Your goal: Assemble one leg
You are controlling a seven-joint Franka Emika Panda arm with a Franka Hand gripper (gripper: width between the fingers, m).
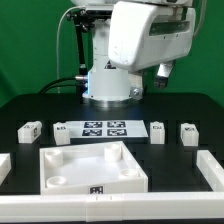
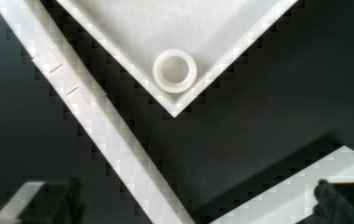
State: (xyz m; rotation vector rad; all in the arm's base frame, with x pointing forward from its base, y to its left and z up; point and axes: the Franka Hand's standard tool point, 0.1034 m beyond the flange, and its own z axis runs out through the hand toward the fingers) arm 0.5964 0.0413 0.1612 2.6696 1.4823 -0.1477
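Several legs, small white blocks with square markers, stand in a row on the black table: one (image 1: 30, 128) and another (image 1: 62, 132) on the exterior view's left, and two more (image 1: 157, 130) (image 1: 187, 132) on the right. My gripper (image 1: 165, 70) hangs high above the table, well apart from every leg. In the wrist view my gripper (image 2: 192, 205) is open and empty, with its dark fingertips (image 2: 41, 200) wide apart. No leg shows in the wrist view. It shows a corner of the white tray-shaped panel (image 2: 147, 30) with a round hole (image 2: 174, 68).
The marker board (image 1: 104, 128) lies between the legs. The large white panel (image 1: 122, 175) sits in front of it. White rails lie at the exterior view's left edge (image 1: 4, 164) and right edge (image 1: 212, 172). A white bar (image 2: 103, 130) runs diagonally beside the panel corner.
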